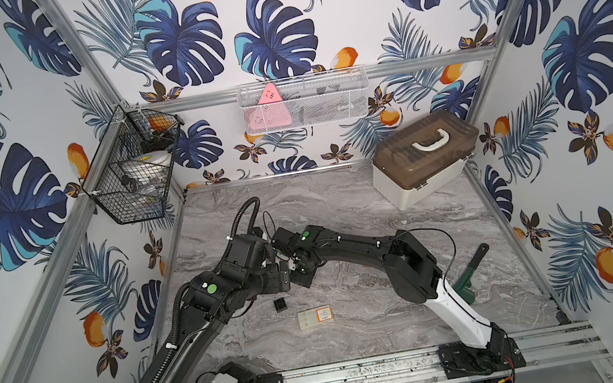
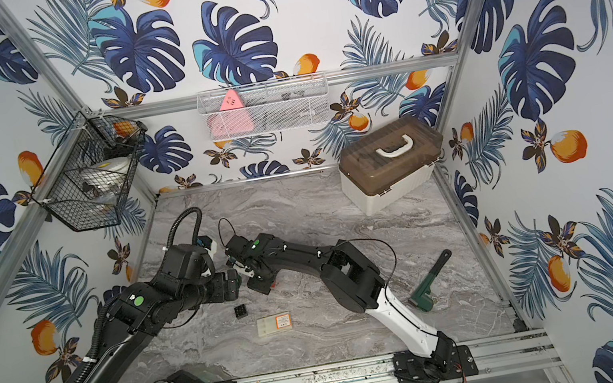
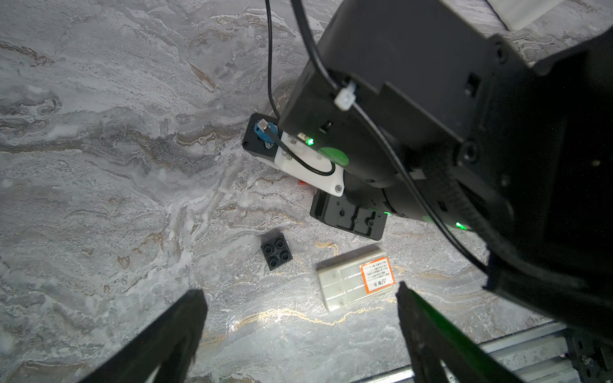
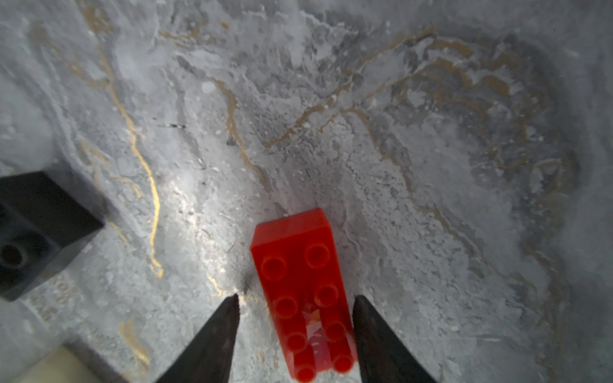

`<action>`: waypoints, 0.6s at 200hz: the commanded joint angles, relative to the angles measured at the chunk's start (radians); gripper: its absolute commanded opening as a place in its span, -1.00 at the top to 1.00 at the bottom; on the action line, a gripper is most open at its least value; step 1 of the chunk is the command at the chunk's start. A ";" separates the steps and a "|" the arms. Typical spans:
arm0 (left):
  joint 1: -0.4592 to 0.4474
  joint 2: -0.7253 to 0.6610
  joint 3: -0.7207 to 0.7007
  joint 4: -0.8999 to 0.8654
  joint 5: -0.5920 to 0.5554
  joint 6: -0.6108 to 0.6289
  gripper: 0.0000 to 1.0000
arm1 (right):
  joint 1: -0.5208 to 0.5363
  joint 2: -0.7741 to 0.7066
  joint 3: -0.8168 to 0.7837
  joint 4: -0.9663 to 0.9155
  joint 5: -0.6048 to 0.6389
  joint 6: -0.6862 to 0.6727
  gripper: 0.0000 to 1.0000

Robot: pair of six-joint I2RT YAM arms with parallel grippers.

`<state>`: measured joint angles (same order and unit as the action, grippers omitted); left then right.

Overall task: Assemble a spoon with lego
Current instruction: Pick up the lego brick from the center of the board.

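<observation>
Red lego (image 4: 292, 252) inside low right claw (image 4: 296, 296)

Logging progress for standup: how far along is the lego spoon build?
Done: no two bricks visibly joined. In hand: the right pincer straddles the red eight-stud plastic brick lying on the grey marble table, a gap on one side, so not gripped yet. The left pincer hangs open, empty. Left: the small black four-stud plastic brick lies loose; other bricks are out of view.
</observation>
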<state>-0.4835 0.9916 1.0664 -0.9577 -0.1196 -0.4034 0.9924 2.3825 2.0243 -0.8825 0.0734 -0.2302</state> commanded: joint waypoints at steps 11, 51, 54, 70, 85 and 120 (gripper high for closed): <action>0.002 0.007 -0.001 0.010 0.008 -0.017 -0.91 | 0.000 0.010 0.010 0.010 0.012 -0.018 -0.05; 0.002 0.011 0.005 0.010 0.008 -0.015 -0.90 | 0.000 0.020 0.033 0.012 0.022 -0.020 0.10; 0.003 0.011 0.005 0.010 0.008 -0.015 -0.90 | 0.000 0.021 0.036 0.009 0.022 -0.021 0.10; 0.002 0.013 0.007 0.008 0.008 -0.013 -0.90 | -0.001 0.028 0.045 0.004 0.016 -0.023 0.19; 0.002 0.015 0.006 0.007 0.006 -0.010 -0.90 | -0.001 0.030 0.048 -0.002 0.014 -0.029 0.36; 0.002 0.015 0.009 0.003 0.006 -0.010 -0.90 | -0.002 0.035 0.057 -0.022 0.030 -0.039 0.43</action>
<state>-0.4835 1.0058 1.0672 -0.9577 -0.1078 -0.4065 0.9916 2.4126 2.0712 -0.8837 0.0887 -0.2554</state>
